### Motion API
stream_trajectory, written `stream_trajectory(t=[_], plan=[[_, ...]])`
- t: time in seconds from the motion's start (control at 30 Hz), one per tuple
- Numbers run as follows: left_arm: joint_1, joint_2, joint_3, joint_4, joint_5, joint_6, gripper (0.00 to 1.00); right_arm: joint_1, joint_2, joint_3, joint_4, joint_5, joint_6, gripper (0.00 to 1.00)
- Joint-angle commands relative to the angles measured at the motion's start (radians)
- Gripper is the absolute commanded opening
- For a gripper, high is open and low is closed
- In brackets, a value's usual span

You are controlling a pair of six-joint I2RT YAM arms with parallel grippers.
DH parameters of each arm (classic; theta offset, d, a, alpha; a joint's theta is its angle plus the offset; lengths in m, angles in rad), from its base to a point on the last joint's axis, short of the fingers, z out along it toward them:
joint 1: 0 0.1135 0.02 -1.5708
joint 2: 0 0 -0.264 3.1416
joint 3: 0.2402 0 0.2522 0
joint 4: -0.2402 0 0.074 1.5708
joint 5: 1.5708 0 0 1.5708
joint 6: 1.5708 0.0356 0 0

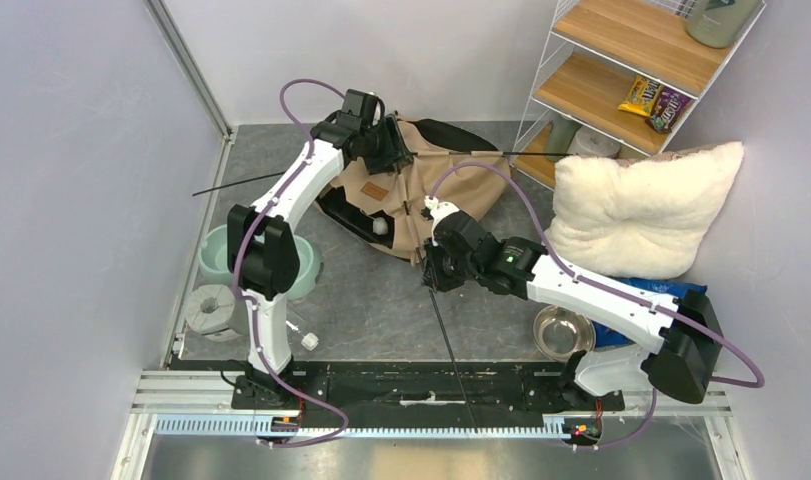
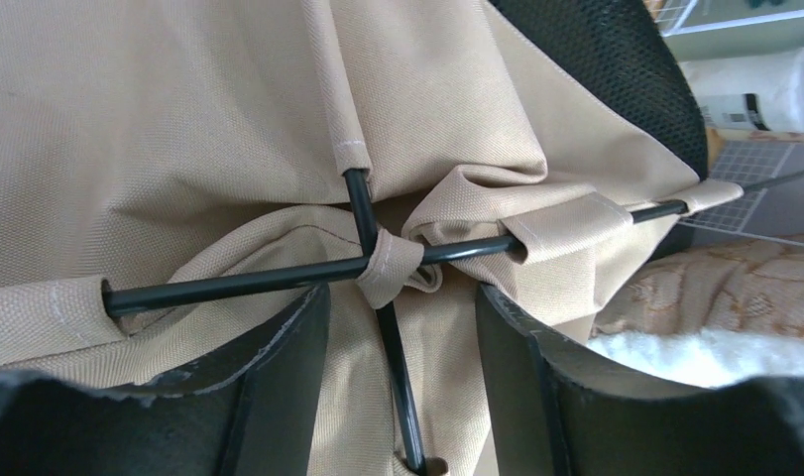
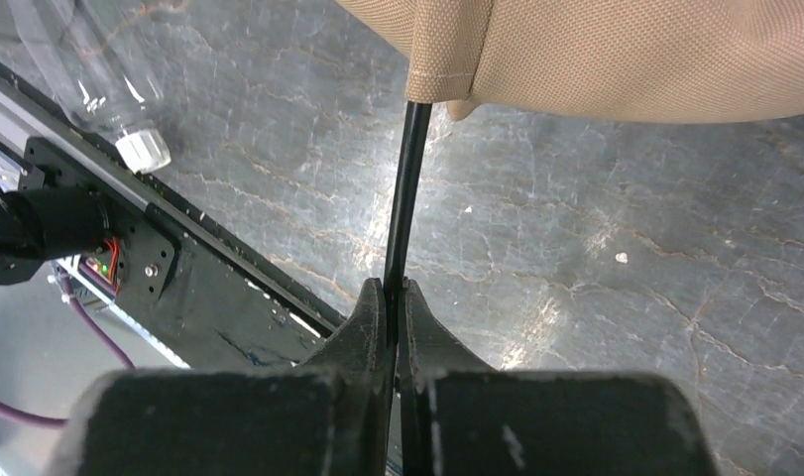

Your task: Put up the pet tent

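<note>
Two poles (image 2: 229, 284) crossing at the mouth of your left claw (image 2: 398, 322), spread wide, tent (image 1: 421, 180) bunched near the floor's (image 1: 381, 310) far edge, your right claw (image 3: 396, 297) pinched on one pole (image 3: 409, 178) just below it.

The left arm (image 1: 281, 200) reaches far forward, left gripper (image 2: 402, 307) spread wide. The right arm (image 1: 601, 290) stretches low, right gripper (image 3: 396, 290) pinched on a pole (image 3: 409, 178).

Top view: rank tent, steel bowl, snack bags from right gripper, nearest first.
1. Tent: just beyond right gripper, which holds its pole.
2. Steel bowl: near edge, to its right.
3. Snack bags: on the far-right shelf.
</note>
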Motion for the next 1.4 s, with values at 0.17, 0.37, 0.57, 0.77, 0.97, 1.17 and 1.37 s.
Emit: stream_trajectory(t=[0.17, 0.37, 0.57, 0.77, 0.97, 1.17, 1.37], plan=[[0.001, -0.135, 0.034, 0.097, 0.068, -0.004, 0.68, -0.016, -0.048, -0.052, 0.324, 0.235, 0.047, 0.0], [0.001, -0.205, -0.009, 0.12, 0.069, 0.011, 0.69, -0.016, -0.016, -0.057, 0.43, 0.293, 0.085, 0.0], [0.002, -0.308, -0.094, 0.157, 0.061, 0.036, 0.7, -0.018, 0.003, -0.021, 0.448, 0.35, 0.098, 0.0], [0.002, -0.464, -0.319, 0.276, 0.114, 0.049, 0.69, -0.042, 0.019, -0.009, 0.476, 0.357, 0.147, 0.0], [0.003, -0.54, -0.498, 0.409, 0.238, 0.035, 0.59, -0.063, 0.063, 0.029, 0.521, 0.303, 0.158, 0.0], [0.004, -0.634, -0.589, 0.431, 0.212, 0.084, 0.63, -0.095, 0.085, 0.057, 0.531, 0.294, 0.176, 0.0], [0.006, -0.769, -0.684, 0.376, 0.106, 0.131, 0.66, -0.136, 0.093, 0.076, 0.517, 0.282, 0.224, 0.0]])
